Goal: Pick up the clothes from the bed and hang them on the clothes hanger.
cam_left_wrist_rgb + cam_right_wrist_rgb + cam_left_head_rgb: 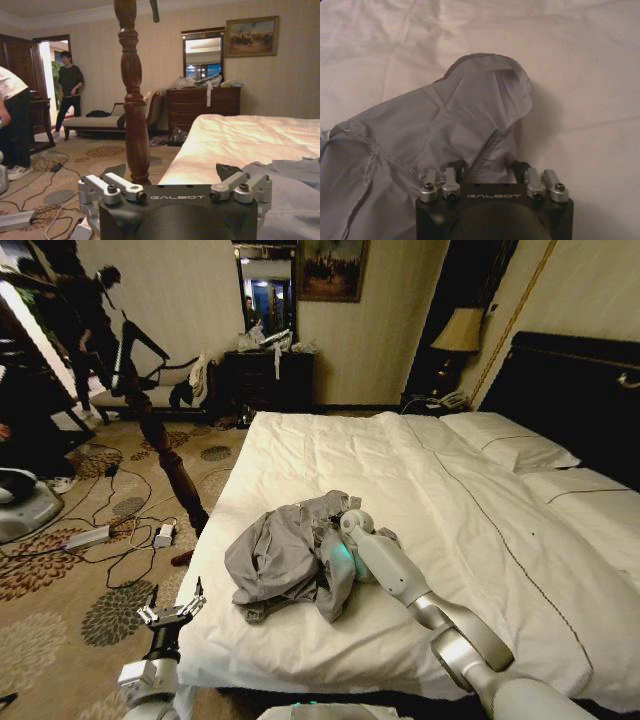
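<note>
Grey clothes [285,555] lie crumpled on the bed [420,470], directly under and ahead of the right gripper [490,167]. Its fingers sit on either side of a seamed fold, pressed into the fabric; full grip cannot be judged. Left gripper [172,612] hovers beside the bed's edge, fingers spread, holding nothing.

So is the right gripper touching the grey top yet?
Touching. In the right wrist view the right gripper has grey top fabric bunched between its fingers; the head view shows it buried in the pile.
</note>
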Motion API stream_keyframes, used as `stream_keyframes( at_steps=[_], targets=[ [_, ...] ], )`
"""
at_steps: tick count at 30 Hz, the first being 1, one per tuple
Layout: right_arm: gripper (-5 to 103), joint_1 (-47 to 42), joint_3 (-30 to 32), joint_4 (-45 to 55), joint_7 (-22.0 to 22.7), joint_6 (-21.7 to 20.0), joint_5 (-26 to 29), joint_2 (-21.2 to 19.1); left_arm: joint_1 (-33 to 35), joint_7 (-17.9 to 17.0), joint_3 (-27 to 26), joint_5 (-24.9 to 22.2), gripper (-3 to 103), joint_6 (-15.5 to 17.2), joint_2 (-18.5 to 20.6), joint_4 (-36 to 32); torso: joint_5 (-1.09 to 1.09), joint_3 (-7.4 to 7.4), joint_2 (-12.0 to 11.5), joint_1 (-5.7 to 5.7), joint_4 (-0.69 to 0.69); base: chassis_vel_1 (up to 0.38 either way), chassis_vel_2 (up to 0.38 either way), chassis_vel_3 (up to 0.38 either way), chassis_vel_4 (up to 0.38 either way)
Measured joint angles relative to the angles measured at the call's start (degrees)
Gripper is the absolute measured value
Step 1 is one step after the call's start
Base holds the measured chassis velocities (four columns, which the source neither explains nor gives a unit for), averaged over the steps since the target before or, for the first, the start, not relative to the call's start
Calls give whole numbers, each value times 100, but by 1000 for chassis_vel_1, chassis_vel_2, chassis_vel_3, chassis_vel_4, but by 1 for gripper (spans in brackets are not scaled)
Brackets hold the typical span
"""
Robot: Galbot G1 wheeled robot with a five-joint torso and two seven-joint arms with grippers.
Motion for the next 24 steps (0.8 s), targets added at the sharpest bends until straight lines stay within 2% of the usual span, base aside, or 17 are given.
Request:
stream_keyframes(
  at_steps=[1, 2, 4, 6, 8, 9, 12, 14, 15, 17, 18, 22, 23, 24],
  targets=[
    [52, 0, 7, -5, 0, 3, 9, 7, 0, -1, 0, -4, 100, 0, -2, 3, 0, 0, 0, 0, 0, 0, 0, 0, 0],
    [47, 0, 14, -13, 0, 11, 15, 13, 0, -2, -1, -8, 100, 0, -5, 11, 0, 0, 0, 0, 0, 0, 0, 0, 0],
    [47, 0, 15, -17, 0, 17, 14, 15, 0, -2, -2, -9, 100, 1, -6, 14, 0, 0, 0, 0, 0, 0, 0, 0, 0],
    [37, -13, 11, -53, 3, 83, -31, 16, 6, -3, -3, -11, 100, 0, -8, 33, 0, 0, 0, 0, 0, 0, 0, 0, 0],
    [37, -22, 11, -53, 7, 101, -39, 16, 7, -3, -4, -12, 100, 0, -8, 35, 0, 0, 0, 0, 0, 0, 0, 0, 0],
    [25, -36, 11, -44, 13, 115, -42, 7, 8, -3, -3, -13, 100, 0, -9, 36, 0, 0, 0, 0, 1, 0, 0, 0, 0],
    [9, -77, -6, 122, 50, 125, 6, -65, -2, -5, 1, -15, 100, 0, -8, 52, 0, 0, 0, 0, 0, 0, 0, 0, 0],
    [9, -90, -19, 190, 59, 126, 27, -89, -9, -6, 8, -15, 100, 0, -8, 62, 0, 0, 0, 0, 0, 0, 0, 0, 0],
    [4, -109, -39, 289, 70, 127, 56, -119, -16, -7, 16, -15, 100, 0, -6, 66, 0, 0, 0, 0, 0, 0, 0, 0, 0],
    [4, -134, -65, 454, 95, 135, 99, -167, -27, -8, 29, -16, 100, 2, -4, 67, 0, 0, 0, 0, 0, 0, 0, 0, 0],
    [1, -147, -83, 553, 108, 140, 124, -196, -32, -10, 31, -16, 100, 5, -4, 66, 0, 0, 0, 0, 0, 0, 0, 0, 0],
    [0, -205, -142, 1160, 228, 151, 330, -403, -49, -26, 31, -22, 100, 27, 0, 37, 0, 0, 0, 0, 2, 0, 0, 0, 0],
    [0, -222, -148, 1304, 265, 151, 389, -481, -51, -29, 26, -33, 100, 30, 3, 24, 0, 0, 0, 0, 3, 0, 0, 0, 0],
    [0, -274, -172, 1756, 315, 145, 482, -741, -51, -36, 14, -67, 100, 45, 12, 2, 2, 0, 0, 0, 2, 0, 0, 0, 0]
  ],
)
